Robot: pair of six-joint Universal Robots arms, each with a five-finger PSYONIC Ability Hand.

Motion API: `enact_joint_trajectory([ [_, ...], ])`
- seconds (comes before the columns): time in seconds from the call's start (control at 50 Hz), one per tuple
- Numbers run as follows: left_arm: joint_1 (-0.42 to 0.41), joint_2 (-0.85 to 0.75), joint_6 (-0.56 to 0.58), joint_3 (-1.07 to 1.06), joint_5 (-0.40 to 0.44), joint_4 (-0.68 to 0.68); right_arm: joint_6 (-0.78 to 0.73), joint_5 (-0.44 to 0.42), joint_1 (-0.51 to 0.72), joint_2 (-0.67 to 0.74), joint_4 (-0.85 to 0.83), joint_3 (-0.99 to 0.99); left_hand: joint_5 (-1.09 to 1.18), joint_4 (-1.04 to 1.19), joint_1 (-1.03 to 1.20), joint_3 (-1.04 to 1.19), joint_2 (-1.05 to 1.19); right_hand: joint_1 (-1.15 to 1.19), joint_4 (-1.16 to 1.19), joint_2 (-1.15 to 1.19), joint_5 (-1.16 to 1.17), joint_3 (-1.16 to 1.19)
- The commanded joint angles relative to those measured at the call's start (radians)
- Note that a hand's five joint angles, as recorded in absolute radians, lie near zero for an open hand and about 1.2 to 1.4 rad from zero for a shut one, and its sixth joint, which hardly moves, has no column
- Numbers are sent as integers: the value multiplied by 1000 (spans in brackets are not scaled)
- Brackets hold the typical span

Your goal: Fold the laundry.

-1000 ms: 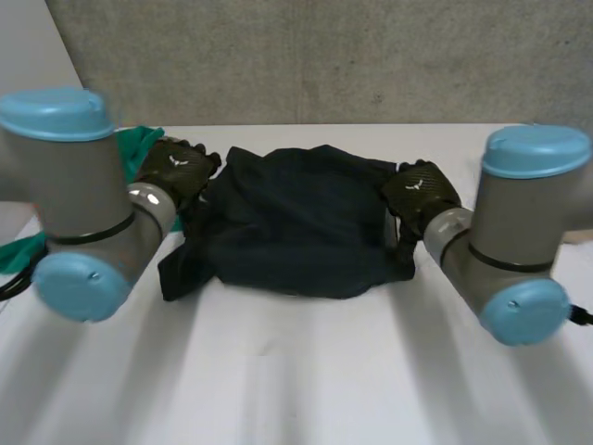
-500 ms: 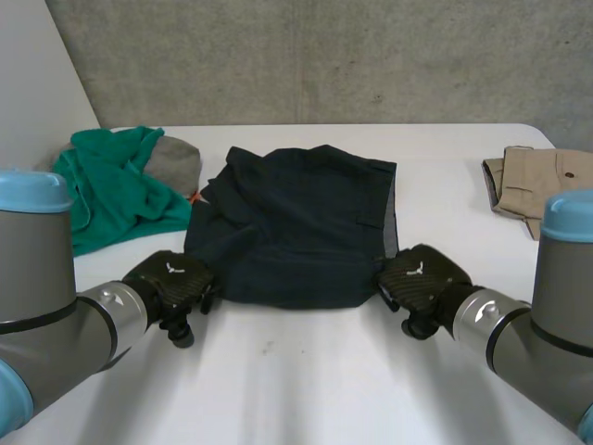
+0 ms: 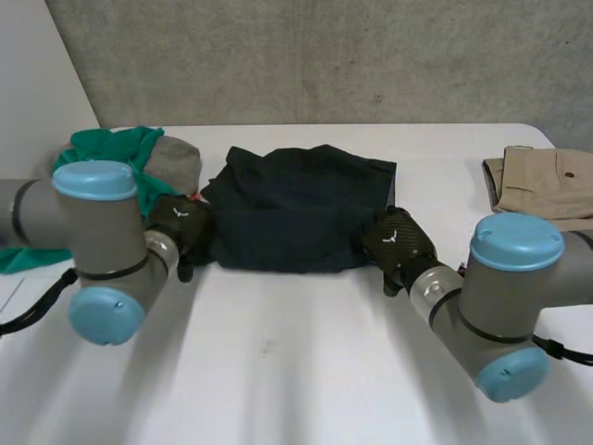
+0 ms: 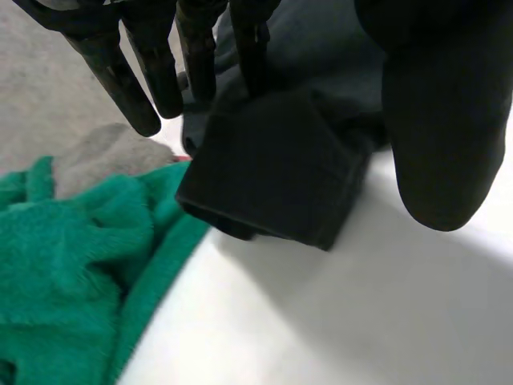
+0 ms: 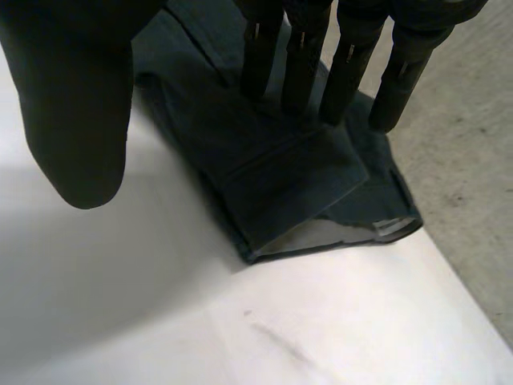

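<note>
Both my hands are low over the counter [image 3: 296, 371], and the dark garment [image 3: 296, 209] now lies shorter, its near edge doubled over. My left hand [image 3: 181, 222] rests on its left corner and my right hand [image 3: 397, 239] on its right corner, with fingers [image 4: 152, 72] straight and thumbs clear, pressing rather than gripping. I judge one fold made with more to come, and the green cloth [image 3: 111, 148] and tan garment [image 3: 542, 181] wait beside it.

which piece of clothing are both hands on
The dark one in the middle: the left hand and the right hand rest on its near corners. The green one and the tan one lie off to the sides.
</note>
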Motion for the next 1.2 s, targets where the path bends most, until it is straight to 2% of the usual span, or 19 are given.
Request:
enact_joint_trajectory([
  [0.02,-14,-97,55,128,-34,-26,-4,51,16,95,-81,-90,68,60,48,59,52,113,122,105,135,86],
  [0.14,-23,-149,87,194,-40,-23,0,97,29,146,-129,-150,142,133,121,132,126,145,154,137,168,118],
  [0.22,-22,-177,127,224,-45,-22,1,119,29,179,-134,-196,323,315,303,314,307,192,201,184,215,165],
  [0.28,-19,-175,145,234,-42,-13,10,124,25,190,-123,-223,865,857,845,855,849,452,461,444,475,426],
  [0.3,-17,-171,147,236,-42,-9,15,124,24,189,-120,-229,1065,1056,1044,1055,1049,607,617,599,630,581],
  [0.32,-17,-148,145,236,-39,-9,26,124,21,180,-114,-243,1110,1102,1090,1100,1094,952,961,944,975,925],
  [0.38,-22,-80,139,230,-37,-11,49,127,16,144,-100,-269,1110,1102,1090,1101,1094,956,965,948,979,929],
  [0.46,-28,90,95,213,-26,-29,111,128,-1,25,-45,-320,1110,1102,1090,1101,1094,956,965,948,979,929],
  [0.52,-26,260,19,219,4,-71,177,121,-28,-90,29,-384,1110,1102,1090,1101,1094,956,965,948,979,929],
  [0.56,-20,372,-48,253,47,-101,214,113,-50,-156,96,-457,1110,1102,1090,1101,1094,956,965,948,979,929],
  [0.66,1,486,-148,378,150,-219,236,71,-82,-204,270,-642,1110,1102,1090,1101,1094,956,965,948,979,929],
  [0.78,39,446,-221,576,179,-432,236,32,-93,-183,480,-830,1110,1102,1090,1101,1094,956,965,948,979,929],
  [0.86,46,385,-240,641,190,-512,234,25,-93,-157,541,-855,1110,1102,1090,1101,1094,956,965,948,979,929],
  [0.94,49,304,-243,659,190,-537,234,25,-94,-120,554,-825,1110,1102,1090,1101,1094,956,965,948,979,929],
  [1.0,49,244,-240,667,184,-525,236,27,-93,-86,549,-806,1110,1102,1090,1101,1094,956,965,948,979,929],
  [1.08,56,112,-229,749,182,-415,237,36,-85,-8,488,-805,1110,1102,1090,1101,1094,956,965,948,979,929],
  [1.14,59,60,-234,817,193,-330,234,65,-76,63,359,-837,1110,1102,1090,1101,1094,956,965,948,979,929],
  [1.2,56,29,-252,906,192,-195,234,125,-59,115,163,-903,1110,1102,1090,1101,1094,956,965,948,979,929],
])
